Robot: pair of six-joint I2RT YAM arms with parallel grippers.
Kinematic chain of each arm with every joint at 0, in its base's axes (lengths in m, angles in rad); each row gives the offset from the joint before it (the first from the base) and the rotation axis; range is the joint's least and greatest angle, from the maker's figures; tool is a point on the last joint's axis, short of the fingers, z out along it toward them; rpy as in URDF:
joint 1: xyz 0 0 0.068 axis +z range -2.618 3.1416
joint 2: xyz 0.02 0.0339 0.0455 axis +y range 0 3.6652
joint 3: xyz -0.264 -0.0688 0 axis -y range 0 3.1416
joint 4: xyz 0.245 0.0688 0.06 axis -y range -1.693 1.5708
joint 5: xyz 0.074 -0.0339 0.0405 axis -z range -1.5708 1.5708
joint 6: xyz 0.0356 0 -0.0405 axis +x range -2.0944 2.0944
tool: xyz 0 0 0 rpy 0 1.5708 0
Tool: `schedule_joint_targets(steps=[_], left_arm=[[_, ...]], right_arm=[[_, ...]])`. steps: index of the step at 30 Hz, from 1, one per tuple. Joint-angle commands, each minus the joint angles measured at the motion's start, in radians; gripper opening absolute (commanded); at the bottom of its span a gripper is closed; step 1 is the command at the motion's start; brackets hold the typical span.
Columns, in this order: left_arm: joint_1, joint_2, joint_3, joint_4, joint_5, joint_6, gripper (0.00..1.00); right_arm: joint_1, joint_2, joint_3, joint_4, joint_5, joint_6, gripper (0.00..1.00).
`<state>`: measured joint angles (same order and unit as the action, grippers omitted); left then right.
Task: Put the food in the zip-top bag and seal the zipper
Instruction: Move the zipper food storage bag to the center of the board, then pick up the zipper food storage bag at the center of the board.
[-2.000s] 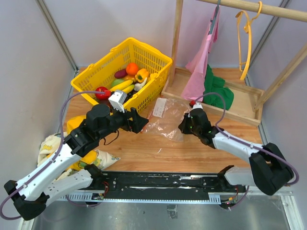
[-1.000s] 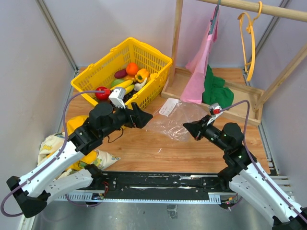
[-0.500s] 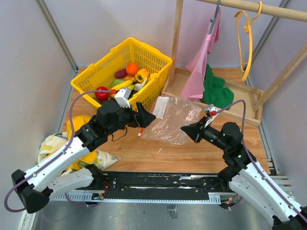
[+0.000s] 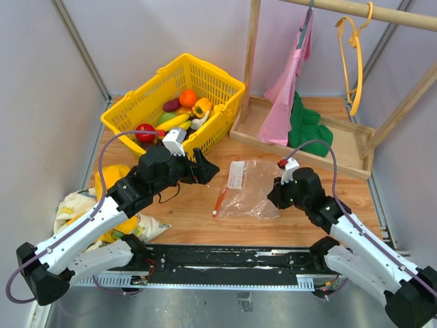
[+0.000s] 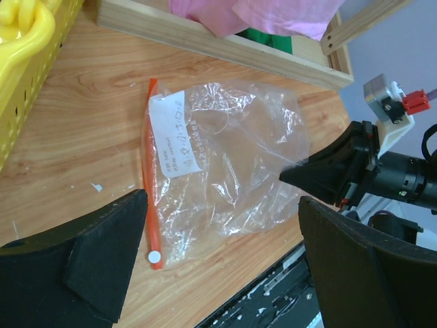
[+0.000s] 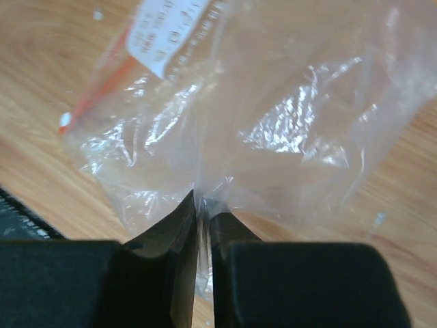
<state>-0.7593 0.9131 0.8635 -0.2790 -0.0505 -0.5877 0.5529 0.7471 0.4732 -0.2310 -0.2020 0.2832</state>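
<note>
On the zip-top bag (image 5: 225, 157), right jaws pinch blurred film; left jaws gape empty.

The zip-top bag (image 4: 252, 188) lies on the table (image 4: 184, 213), food (image 4: 179, 116) in basket (image 4: 220, 83).

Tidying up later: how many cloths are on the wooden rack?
2. A pink cloth hangs from the rail; a green cloth lies heaped on the base beside it. More may hide behind them.

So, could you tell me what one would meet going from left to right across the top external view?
patterned cloth bundle → yellow basket → zip-top bag → green cloth → yellow hanger
</note>
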Motion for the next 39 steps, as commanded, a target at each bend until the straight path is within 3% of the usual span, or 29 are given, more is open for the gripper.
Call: schedule_joint_targets(steps=[1, 9, 16, 28, 33, 39], left_arm=[[0.005, -0.022, -0.005, 0.001, -0.038, 0.031, 0.95], [0.005, -0.032, -0.011, -0.006, -0.06, 0.041, 0.95], [0.005, -0.04, -0.014, -0.006, -0.075, 0.045, 0.96], [0.005, -0.052, -0.015, -0.012, -0.101, 0.048, 0.97], [0.005, -0.061, -0.027, 0.006, -0.131, 0.044, 0.99], [0.005, -0.066, -0.029, 0.011, -0.143, 0.029, 0.99]], right_arm=[[-0.012, 0.067, 0.102, -0.189, 0.249, -0.024, 0.13], [-0.016, 0.198, 0.235, -0.369, 0.522, 0.07, 0.18], [-0.016, 0.254, 0.321, -0.443, 0.601, 0.071, 0.43], [0.041, 0.284, 0.45, -0.519, 0.693, 0.045, 0.69], [0.138, 0.334, 0.477, -0.437, 0.606, 0.057, 0.72], [0.308, 0.539, 0.529, -0.343, 0.64, 0.13, 0.8]])
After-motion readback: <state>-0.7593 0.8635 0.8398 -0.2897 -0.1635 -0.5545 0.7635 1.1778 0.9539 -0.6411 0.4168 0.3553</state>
